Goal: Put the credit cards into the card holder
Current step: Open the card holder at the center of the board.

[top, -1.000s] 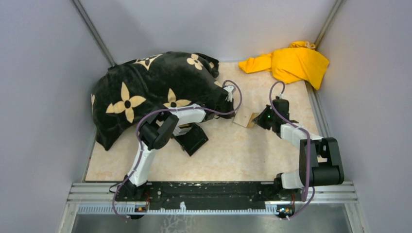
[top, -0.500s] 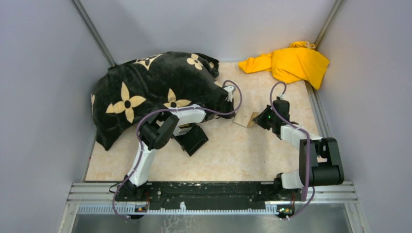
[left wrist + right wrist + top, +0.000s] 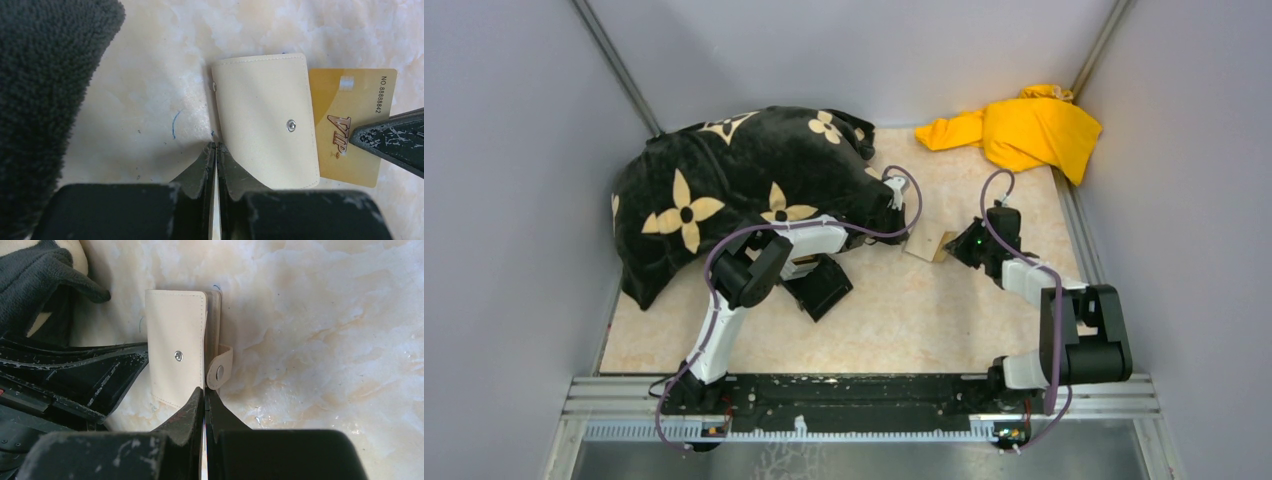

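Observation:
The tan card holder [image 3: 927, 243] lies mid-table between both grippers, its outer face and snap up [image 3: 265, 120] [image 3: 175, 350], its clasp tab [image 3: 220, 371] loose at the side. The gold-orange card [image 3: 350, 130] sticks halfway out of its open side. My right gripper [image 3: 961, 245] [image 3: 205, 390] is shut on that card, which shows edge-on between the jaws. My left gripper [image 3: 904, 222] [image 3: 216, 146] is shut at the holder's opposite edge, a thin pale strip between its jaws. A small blue pen mark shows on the table at the holder's far end.
A black blanket with beige flowers [image 3: 724, 180] [image 3: 45, 90] covers the back left, close to the left gripper. A black cube-shaped box [image 3: 824, 287] sits under the left arm. A yellow cloth [image 3: 1024, 130] lies at the back right. Grey walls enclose the table.

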### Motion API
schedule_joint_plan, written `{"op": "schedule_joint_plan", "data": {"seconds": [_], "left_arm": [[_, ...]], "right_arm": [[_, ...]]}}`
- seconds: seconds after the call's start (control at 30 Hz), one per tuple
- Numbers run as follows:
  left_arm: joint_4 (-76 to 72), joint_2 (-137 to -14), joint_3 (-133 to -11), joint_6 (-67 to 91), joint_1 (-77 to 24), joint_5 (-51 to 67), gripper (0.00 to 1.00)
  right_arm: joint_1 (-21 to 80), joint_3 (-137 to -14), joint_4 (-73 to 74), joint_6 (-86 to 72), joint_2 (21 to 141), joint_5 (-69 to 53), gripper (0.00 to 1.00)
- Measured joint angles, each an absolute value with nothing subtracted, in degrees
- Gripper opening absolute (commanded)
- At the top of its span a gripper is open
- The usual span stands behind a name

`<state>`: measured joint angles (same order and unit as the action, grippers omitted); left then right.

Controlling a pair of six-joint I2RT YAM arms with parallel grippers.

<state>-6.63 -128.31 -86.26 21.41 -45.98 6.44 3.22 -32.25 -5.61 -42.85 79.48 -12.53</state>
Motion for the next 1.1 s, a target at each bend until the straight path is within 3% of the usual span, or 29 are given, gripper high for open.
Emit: {"op": "schedule_joint_plan", "data": {"seconds": [1.1], "left_arm": [[-6.8, -128.4, -86.3, 21.4, -46.0, 6.5, 0.10]], "right_arm": [[3.2, -32.2, -5.5, -43.3, 77.6, -13.5, 0.00]]}}
